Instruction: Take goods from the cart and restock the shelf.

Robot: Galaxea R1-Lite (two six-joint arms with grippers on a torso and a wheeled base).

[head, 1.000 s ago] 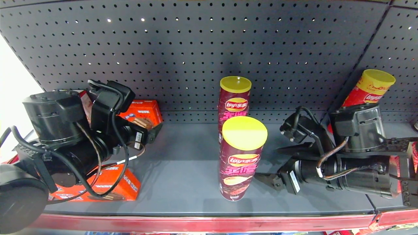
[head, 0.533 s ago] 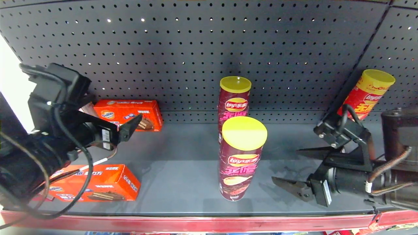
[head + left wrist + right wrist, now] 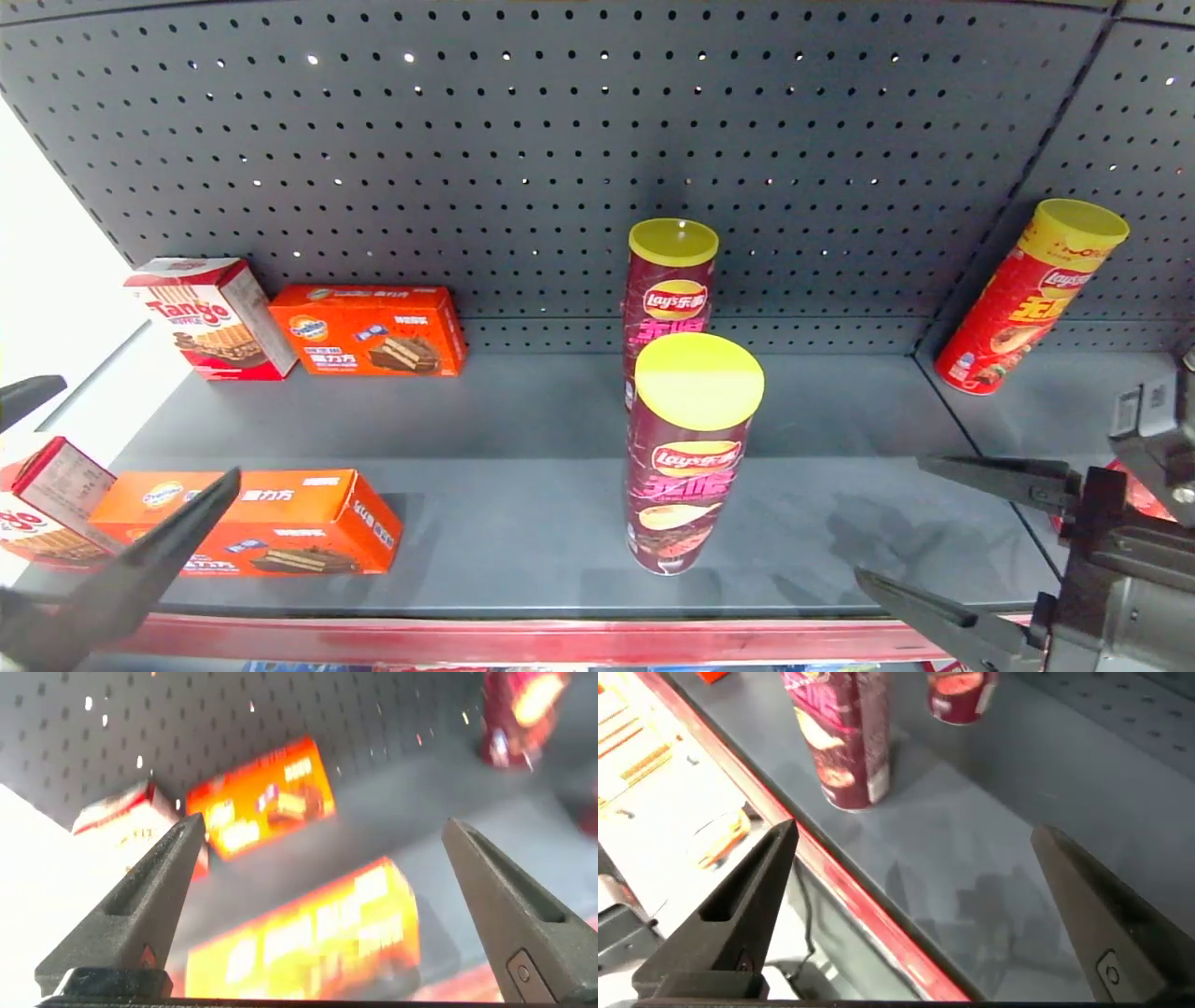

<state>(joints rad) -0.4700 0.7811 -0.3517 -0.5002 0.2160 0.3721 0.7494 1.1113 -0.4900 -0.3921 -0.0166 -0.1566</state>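
Two chip cans stand on the shelf (image 3: 523, 439), the front can (image 3: 689, 457) upright, the rear can (image 3: 670, 280) just behind it; your left gripper (image 3: 145, 427) hangs spread wide and empty well left of the front can, near an orange box (image 3: 280, 527); your right gripper (image 3: 889, 516), likewise spread, sits right of it.

Retail shop, snack shelving bay.
Dark grey perforated metal back panel (image 3: 523, 140); flat grey steel shelf deck (image 3: 523, 485) with red front edge strip (image 3: 560, 642). It is stocked with packaged goods in rows: a maroon cylindrical crisp tube with yellow plastic lid (image 3: 689, 457), its twin tube (image 3: 670, 280) directly behind, a flat orange cardboard wafer box (image 3: 369, 329) at the back, and a tilted red crisp tube (image 3: 1027, 299) in the neighbouring bay.
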